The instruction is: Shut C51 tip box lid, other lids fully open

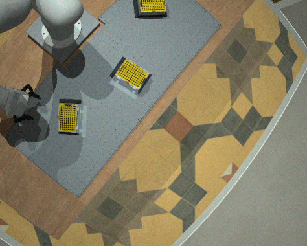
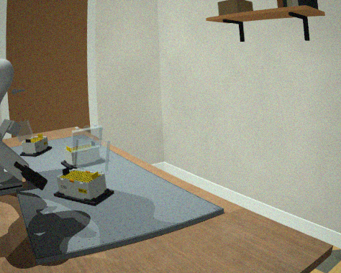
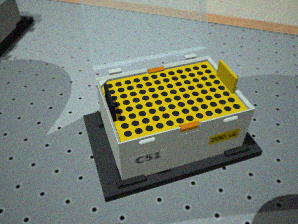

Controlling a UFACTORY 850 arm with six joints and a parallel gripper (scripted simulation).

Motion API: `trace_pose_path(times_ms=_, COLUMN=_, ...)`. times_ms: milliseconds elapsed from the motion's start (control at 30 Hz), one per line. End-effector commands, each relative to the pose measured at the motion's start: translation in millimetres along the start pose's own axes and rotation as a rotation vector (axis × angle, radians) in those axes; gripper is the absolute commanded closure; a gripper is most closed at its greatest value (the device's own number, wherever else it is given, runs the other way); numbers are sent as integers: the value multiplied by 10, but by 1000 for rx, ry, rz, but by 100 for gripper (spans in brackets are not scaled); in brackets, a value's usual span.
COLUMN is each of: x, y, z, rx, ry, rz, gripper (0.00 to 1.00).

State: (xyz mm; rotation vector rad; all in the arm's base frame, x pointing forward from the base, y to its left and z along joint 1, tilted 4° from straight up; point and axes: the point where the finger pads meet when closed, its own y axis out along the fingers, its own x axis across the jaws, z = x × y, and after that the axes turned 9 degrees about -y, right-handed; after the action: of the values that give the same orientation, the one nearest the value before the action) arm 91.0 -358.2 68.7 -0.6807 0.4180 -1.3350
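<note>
The tip box with the C51 sticker (image 3: 148, 159) (image 2: 82, 184) is white with a yellow hole-plate (image 1: 68, 118) (image 3: 172, 100). It sits flat on its dark holder plate (image 3: 112, 186) (image 2: 98, 198). Its clear lid (image 1: 83, 120) stands open on the far side, hinged at the back edge (image 3: 150, 63). My gripper (image 1: 35, 107) (image 2: 37, 181) is open and empty. It hovers a short way off the box's front wall and faces the sticker. The fingers do not show in the wrist view.
Two more tip boxes with yellow plates and open clear lids stand on the grey perforated board (image 1: 168, 42): a middle box (image 1: 132, 74) (image 2: 84, 152) and a far box (image 1: 153, 6) (image 2: 34, 144). The robot base (image 1: 59, 22) stands at the board's long edge.
</note>
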Motion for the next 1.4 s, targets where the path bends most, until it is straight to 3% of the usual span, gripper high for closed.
trace_pose_path(times_ms=0, x=29, y=-163, z=153, rx=0, ry=0, rz=1, gripper=0)
trace_pose_path(times_ms=700, x=137, y=-836, z=816, rx=0, ry=0, rz=1, gripper=0)
trace_pose_path(times_ms=1000, x=137, y=-836, z=817, rx=0, ry=0, rz=1, gripper=0)
trace_pose_path(times_ms=1033, x=137, y=-836, z=816, rx=0, ry=0, rz=1, gripper=100)
trace_pose_path(times_ms=1367, x=137, y=-836, z=817, rx=0, ry=0, rz=1, gripper=100)
